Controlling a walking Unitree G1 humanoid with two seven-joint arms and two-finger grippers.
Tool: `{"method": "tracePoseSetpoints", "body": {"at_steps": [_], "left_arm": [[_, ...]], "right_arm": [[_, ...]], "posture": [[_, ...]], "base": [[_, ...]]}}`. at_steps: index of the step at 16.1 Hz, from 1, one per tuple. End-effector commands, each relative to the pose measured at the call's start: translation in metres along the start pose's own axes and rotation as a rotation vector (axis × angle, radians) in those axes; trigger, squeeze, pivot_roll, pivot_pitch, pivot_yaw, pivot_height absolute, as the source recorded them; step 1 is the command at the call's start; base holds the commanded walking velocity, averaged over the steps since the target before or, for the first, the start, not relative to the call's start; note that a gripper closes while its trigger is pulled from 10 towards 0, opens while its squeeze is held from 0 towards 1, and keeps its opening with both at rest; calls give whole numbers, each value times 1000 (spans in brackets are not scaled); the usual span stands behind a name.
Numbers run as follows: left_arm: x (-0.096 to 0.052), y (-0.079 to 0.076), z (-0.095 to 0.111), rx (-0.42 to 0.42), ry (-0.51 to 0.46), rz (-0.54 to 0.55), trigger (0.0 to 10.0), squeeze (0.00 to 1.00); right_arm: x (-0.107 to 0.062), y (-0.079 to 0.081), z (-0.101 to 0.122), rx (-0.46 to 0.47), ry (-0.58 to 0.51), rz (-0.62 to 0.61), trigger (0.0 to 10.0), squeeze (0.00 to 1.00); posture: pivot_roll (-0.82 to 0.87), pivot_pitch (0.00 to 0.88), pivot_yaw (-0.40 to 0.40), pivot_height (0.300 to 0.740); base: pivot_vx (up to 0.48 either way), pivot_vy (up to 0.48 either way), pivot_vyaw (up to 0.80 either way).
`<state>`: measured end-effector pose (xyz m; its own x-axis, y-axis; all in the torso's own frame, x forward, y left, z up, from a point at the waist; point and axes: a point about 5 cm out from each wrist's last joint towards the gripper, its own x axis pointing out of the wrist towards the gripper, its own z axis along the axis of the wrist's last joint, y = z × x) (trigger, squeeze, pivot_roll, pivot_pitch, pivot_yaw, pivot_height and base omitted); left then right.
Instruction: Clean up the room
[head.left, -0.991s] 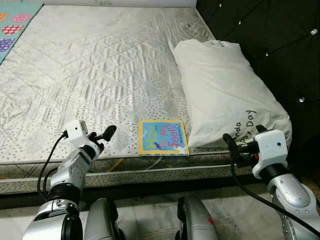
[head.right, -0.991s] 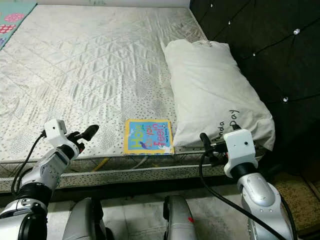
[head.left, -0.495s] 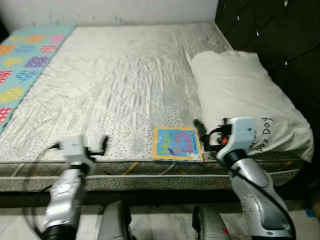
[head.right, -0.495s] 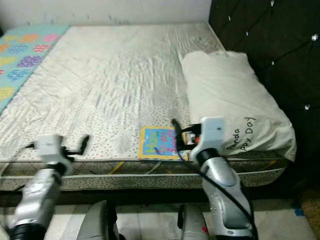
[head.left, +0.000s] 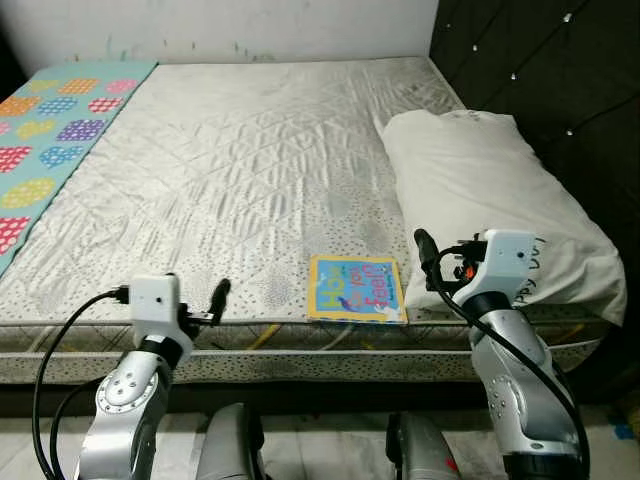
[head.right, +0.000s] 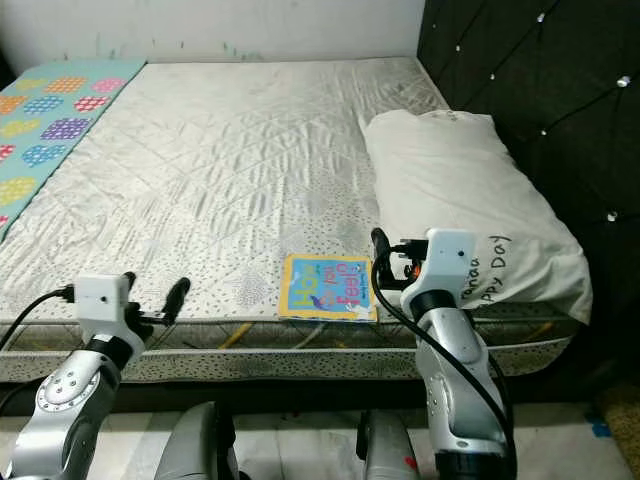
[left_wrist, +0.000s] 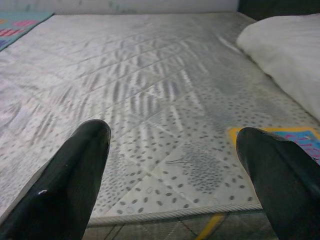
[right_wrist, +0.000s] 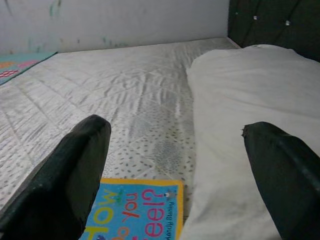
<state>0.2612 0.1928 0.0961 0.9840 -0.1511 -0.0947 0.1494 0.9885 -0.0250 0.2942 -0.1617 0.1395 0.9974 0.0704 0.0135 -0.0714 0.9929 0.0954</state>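
A colourful children's book (head.left: 357, 289) lies flat at the near edge of the bare mattress (head.left: 240, 170), beside a large white pillow (head.left: 490, 200). My right gripper (head.left: 428, 262) hovers low over the pillow's near corner, just right of the book, and its fingers point across the bed. In the right wrist view it is open, with the book (right_wrist: 135, 212) below the gap and the pillow (right_wrist: 240, 115) to one side. My left gripper (head.left: 218, 300) is open at the mattress edge, well left of the book. The left wrist view has the book's corner (left_wrist: 295, 137) by one finger.
A black tufted headboard (head.left: 540, 70) stands along the right side behind the pillow. A teal blanket with coloured spots (head.left: 50, 130) covers the bed's far left. My own legs (head.left: 230, 450) are below, close to the bed frame.
The camera has lifted and takes in more of the bed. My right gripper swung in from the right toward the book, then eased back a little over the pillow corner. The left gripper rose.
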Motion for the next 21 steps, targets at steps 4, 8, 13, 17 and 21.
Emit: {"method": "tracePoseSetpoints", "body": {"at_steps": [4,8,13,17,21], "left_arm": [[7,-3,4,-60,-13,36,10000,0],[14,0,9,-75,-29,62,10000,0],[18,7,11,-66,-28,66,10000,0],[20,2,9,-75,-29,59,10000,0],[18,5,-5,-92,8,78,10000,0]], "right_arm": [[8,6,7,8,-41,20,10000,0],[16,5,11,9,-57,13,10000,0],[17,5,11,5,-62,15,10000,0],[15,3,9,2,-59,11,10000,0],[11,0,-4,14,-29,-5,10000,0]], "posture": [[-195,0,41,600],[-195,0,40,652],[-197,0,42,708],[-203,0,43,740],[-201,0,50,740]], "base": [[0,0,0],[0,0,0],[0,0,0],[0,0,0],[0,0,0]]}}
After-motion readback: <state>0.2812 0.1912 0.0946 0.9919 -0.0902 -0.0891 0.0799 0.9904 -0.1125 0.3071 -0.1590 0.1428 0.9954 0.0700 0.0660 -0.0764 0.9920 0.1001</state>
